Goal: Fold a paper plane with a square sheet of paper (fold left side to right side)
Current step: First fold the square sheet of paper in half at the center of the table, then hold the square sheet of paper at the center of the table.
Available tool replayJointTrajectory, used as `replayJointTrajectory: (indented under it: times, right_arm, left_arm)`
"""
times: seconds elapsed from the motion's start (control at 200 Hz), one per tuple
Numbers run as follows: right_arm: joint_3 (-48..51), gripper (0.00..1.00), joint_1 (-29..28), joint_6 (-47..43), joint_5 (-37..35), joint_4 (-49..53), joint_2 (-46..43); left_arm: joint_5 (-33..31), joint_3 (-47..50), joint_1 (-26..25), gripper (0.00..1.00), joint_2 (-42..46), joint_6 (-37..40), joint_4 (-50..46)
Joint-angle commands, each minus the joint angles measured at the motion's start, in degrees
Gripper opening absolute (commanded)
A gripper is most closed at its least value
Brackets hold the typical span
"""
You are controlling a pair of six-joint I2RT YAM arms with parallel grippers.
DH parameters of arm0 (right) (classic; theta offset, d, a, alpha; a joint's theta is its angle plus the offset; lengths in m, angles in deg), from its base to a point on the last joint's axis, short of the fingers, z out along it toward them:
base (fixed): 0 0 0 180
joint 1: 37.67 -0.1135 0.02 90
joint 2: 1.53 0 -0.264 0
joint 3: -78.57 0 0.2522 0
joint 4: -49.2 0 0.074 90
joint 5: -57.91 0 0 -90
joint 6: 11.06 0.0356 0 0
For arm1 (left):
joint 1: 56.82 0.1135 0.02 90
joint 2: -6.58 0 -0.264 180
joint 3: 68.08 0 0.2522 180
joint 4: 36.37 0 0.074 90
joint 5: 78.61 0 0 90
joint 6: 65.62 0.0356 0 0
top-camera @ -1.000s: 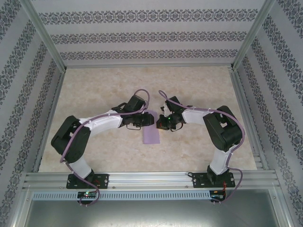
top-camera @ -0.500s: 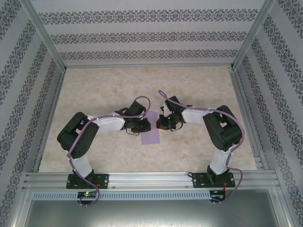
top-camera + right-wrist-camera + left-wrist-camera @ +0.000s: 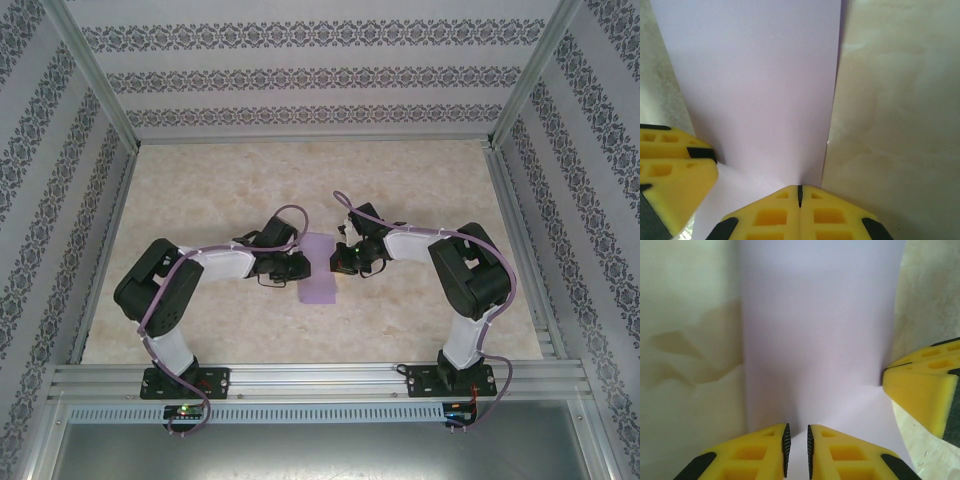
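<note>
**Folded lilac sheet lies between two pincers at mid-table**

The sheet of paper (image 3: 318, 272) is seen from above as a narrow, upright lilac rectangle, laid flat on the marbled beige table (image 3: 220, 190) near its middle. It is flanked by both arms, which are bent inward towards it from either side.

The left pincer (image 3: 797, 440) is held low over the near edge of the sheet. Its yellow fingers (image 3: 760, 455) are parted by only a thin slit, and nothing is seen caught between their black pads; the lilac surface is visible through the gap. In the left wrist view the paper is shown stretching away from the fingertips, with bare table to its left.

The right pincer (image 3: 800, 192) is pressed fully together, its two yellow fingers meeting along a single dark line. Its tip is set at the right-hand edge of the sheet, just where paper gives way to table. Whether the tip actually touches the paper cannot be told.

Each pincer is glimpsed at the side of the other's wrist view, so the two are shown to be close together across the narrow sheet.
</note>
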Motion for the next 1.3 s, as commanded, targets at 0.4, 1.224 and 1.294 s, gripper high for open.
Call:
replayJointTrajectory:
  times: [0.4,1.224,1.294]
  right_arm:
    - [1.29,0.0,0.58,-1.06,-4.11,4.76,1.95]
    - [-0.24,0.0,1.08,-0.93,0.5,-0.05,-5.28]
    - [-1.63,0.0,0.81,-0.9,0.46,-0.23,-4.98]
  left_arm:
    - [3.1,2.98,1.3,0.21,8.2,-0.51,6.05]
    - [1.5,0.77,-2.88,0.19,-3.45,-2.6,7.43]
    - [1.31,0.43,-3.02,0.19,-3.64,-2.51,7.15]
